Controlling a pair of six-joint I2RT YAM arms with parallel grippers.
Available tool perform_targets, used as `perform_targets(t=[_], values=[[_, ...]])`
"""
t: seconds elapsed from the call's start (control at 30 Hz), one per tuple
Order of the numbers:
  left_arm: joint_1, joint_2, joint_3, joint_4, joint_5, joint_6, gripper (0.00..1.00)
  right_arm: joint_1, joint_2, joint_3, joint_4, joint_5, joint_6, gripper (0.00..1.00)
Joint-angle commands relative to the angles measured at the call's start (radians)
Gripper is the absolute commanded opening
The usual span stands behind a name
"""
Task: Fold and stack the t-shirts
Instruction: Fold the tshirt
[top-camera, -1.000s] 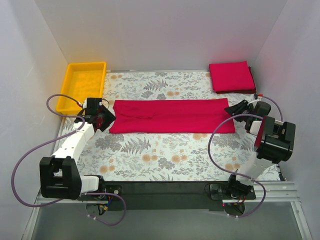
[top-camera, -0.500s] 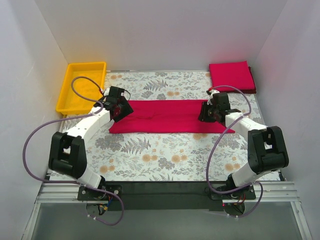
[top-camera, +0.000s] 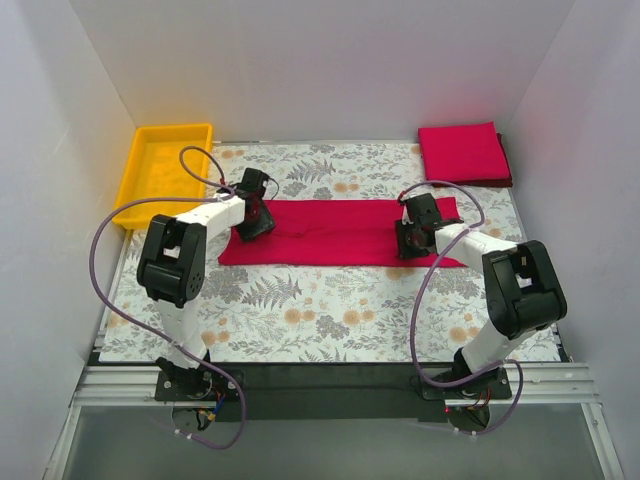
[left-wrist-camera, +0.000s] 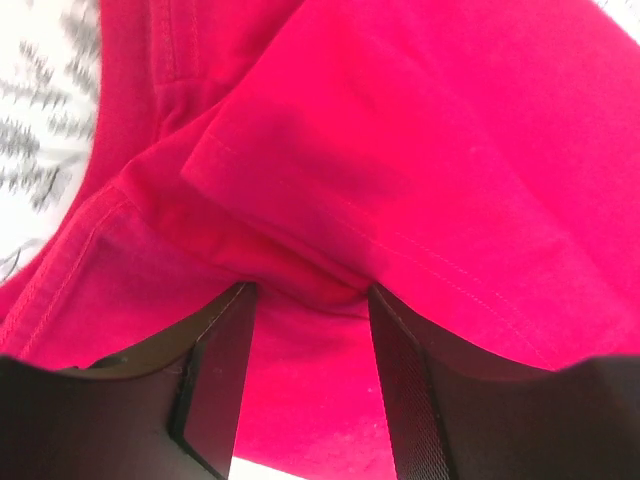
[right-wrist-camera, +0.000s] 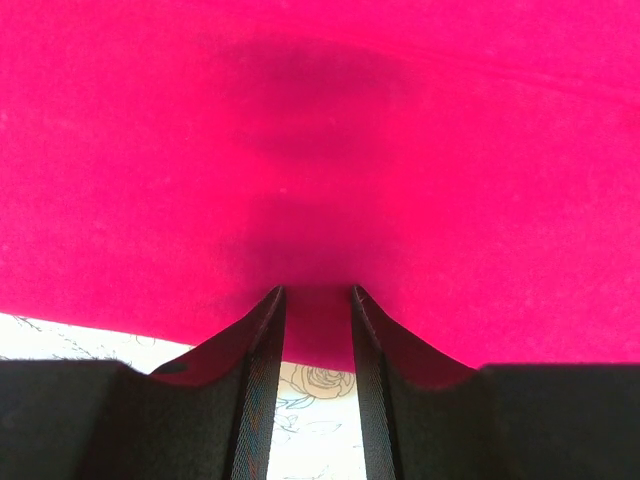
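One crimson t-shirt (top-camera: 330, 232) lies folded into a long strip across the middle of the floral table. It fills the left wrist view (left-wrist-camera: 450, 150) and the right wrist view (right-wrist-camera: 320, 120). My left gripper (top-camera: 256, 216) is down on the strip's left end, at the sleeve folds, open with cloth between its fingers (left-wrist-camera: 310, 290). My right gripper (top-camera: 412, 237) is down on the strip's right part at its near edge. Its jaws (right-wrist-camera: 316, 292) stand narrowly apart astride the cloth edge. A second folded red t-shirt (top-camera: 463, 152) lies at the back right.
A yellow plastic tray (top-camera: 140, 190) stands at the back left corner. White walls close in the table on the left, back and right. Purple cables loop from both arms over the table.
Both arms have swung inward from the strip's outer ends. The left gripper moved right onto the left end. The right gripper moved left onto the right part. The shirt has not visibly moved.
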Motion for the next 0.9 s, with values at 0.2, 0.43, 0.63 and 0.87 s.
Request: perform_targets(t=[0.2,0.43,0.63,0.87], values=[[0.018,0.201,0.182,-0.028,-0.052,0.127,0.47,0.275,-0.031,-0.080,-0.318,-0.033,0.043,0.40],[0.024,0.371,0.416,-0.034,-0.037,0.294,0.51,0.632,0.012,-0.049,-0.384,-0.232,0.192,0.40],[0.024,0.528,0.649,-0.072,-0.040,0.420,0.52,0.887,0.181,0.171,-0.388,-0.314,0.235,0.40],[0.023,0.631,0.810,-0.029,-0.002,0.523,0.52,0.926,0.369,0.432,-0.389,-0.256,0.202,0.40]])
